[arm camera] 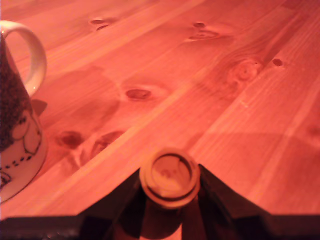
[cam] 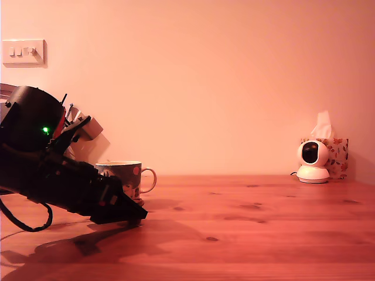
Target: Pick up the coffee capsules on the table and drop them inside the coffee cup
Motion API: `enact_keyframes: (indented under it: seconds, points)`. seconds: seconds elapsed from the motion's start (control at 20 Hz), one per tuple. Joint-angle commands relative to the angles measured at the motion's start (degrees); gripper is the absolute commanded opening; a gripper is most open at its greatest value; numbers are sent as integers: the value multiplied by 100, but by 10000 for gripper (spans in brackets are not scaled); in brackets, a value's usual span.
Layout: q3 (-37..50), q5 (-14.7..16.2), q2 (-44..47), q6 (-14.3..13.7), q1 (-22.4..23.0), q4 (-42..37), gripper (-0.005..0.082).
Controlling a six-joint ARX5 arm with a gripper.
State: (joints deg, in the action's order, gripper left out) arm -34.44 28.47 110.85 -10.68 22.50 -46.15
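Gripper at the bottom middle of the wrist view has its jaws squeezed on a coffee capsule, rim facing the camera, low over the table (only this capsule shows). Looks like the carry step; next it needs lifting up over the coffee cup, lower left in the exterior view, then letting go.

Domestic room. Evidence: knotty pine wooden table, plain wall with white multi-gang light switch, floral-patterned tissue box, small white dome home-security camera.
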Motion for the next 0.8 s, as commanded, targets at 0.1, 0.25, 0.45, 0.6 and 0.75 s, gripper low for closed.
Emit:
enact_keyframes:
  seconds: [0.1,0.25,0.45,0.6,0.75]
  points:
    - [-20,22,-632,44,-9,619,144]
    - [-20,17,-1156,44,-66,1318,144]
    - [-48,-138,-1847,212,-153,2090,144]
    - [-203,-369,-2238,382,-240,2726,144]
    - [-632,-417,-2435,533,-348,3600,145]
